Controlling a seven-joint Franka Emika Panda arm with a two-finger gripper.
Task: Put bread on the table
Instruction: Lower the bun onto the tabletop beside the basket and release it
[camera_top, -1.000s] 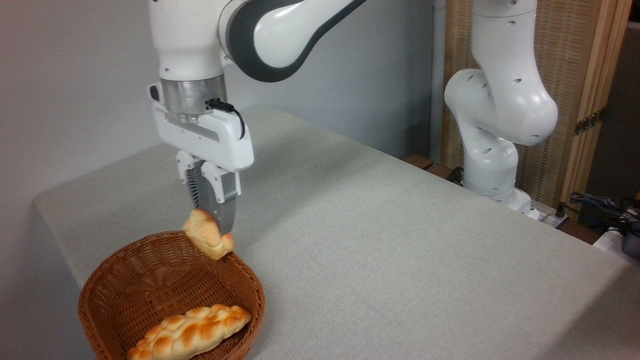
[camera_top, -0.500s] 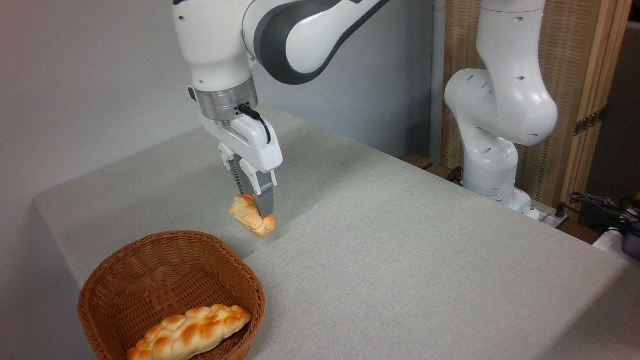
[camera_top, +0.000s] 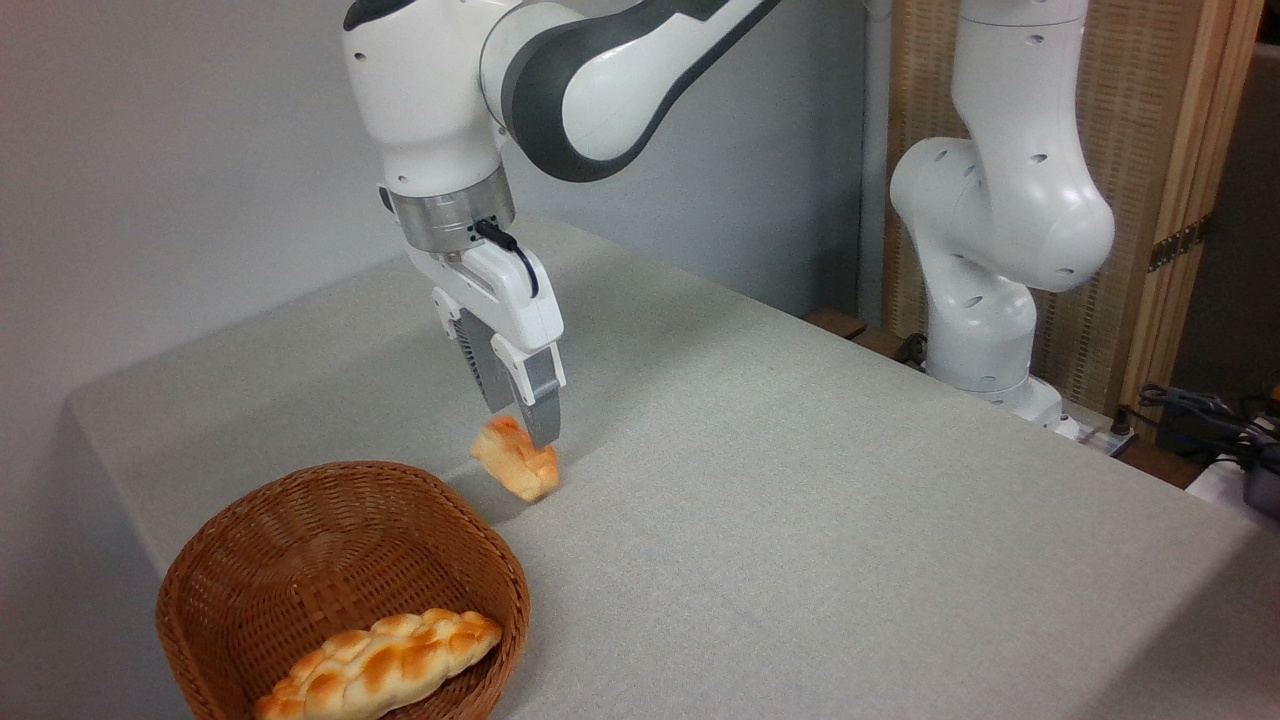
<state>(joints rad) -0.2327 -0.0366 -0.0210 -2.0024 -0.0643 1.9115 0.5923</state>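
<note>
Claw (camera_top: 530, 432) opens to release the bread (camera_top: 515, 470) low against the table (camera_top: 800, 500), beside the basket (camera_top: 340, 560).

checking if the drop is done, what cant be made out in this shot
1. Whether the bread rests on the table or is still just above it: its underside faces away from the camera.
2. Whether the hand still touches the bread: the near finger hides the gap.
3. The braided loaf and the basket: their lower parts are cut off by the picture's bottom edge.
</note>
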